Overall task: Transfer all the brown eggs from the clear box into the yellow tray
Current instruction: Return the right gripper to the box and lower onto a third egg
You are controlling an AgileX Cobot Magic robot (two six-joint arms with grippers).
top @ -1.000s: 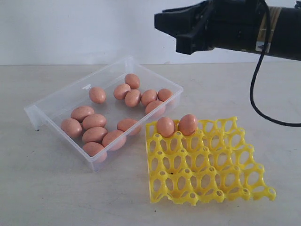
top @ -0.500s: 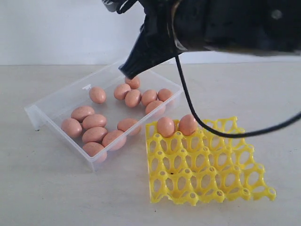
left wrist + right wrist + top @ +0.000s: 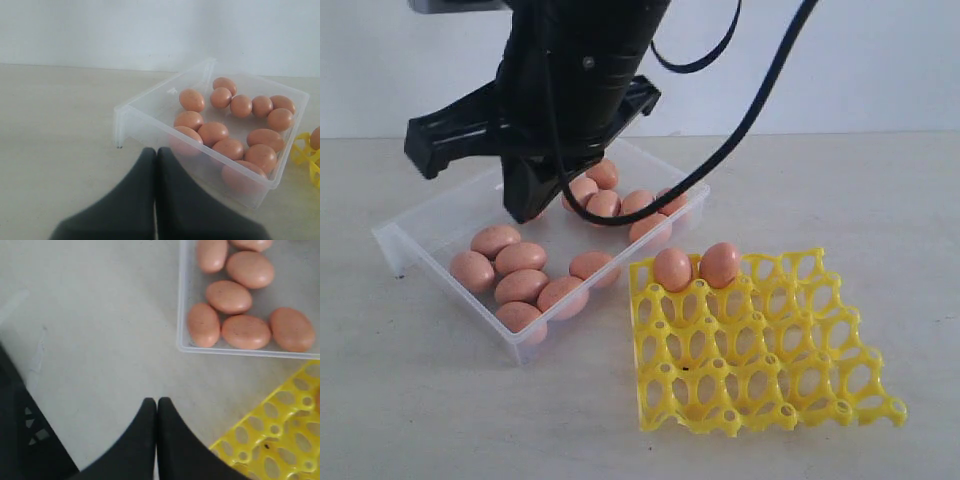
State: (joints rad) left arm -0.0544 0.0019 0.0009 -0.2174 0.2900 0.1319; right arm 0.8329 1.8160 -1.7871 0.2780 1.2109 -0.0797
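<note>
Clear box: brown eggs loose inside, black arm above its far half. Yellow tray: two eggs, rear row.

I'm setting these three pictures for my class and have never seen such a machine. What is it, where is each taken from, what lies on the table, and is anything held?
It is a robot with two arms, each ending in a two-fingered gripper. The wide picture comes from a camera standing off the arms: one black arm hangs over the clear box. The other two come from cameras on the wrists, looking past the left gripper and the right gripper. On the pale table the box holds most of the brown eggs; two already sit in the yellow tray. Both grippers are shut and hold nothing.
</note>
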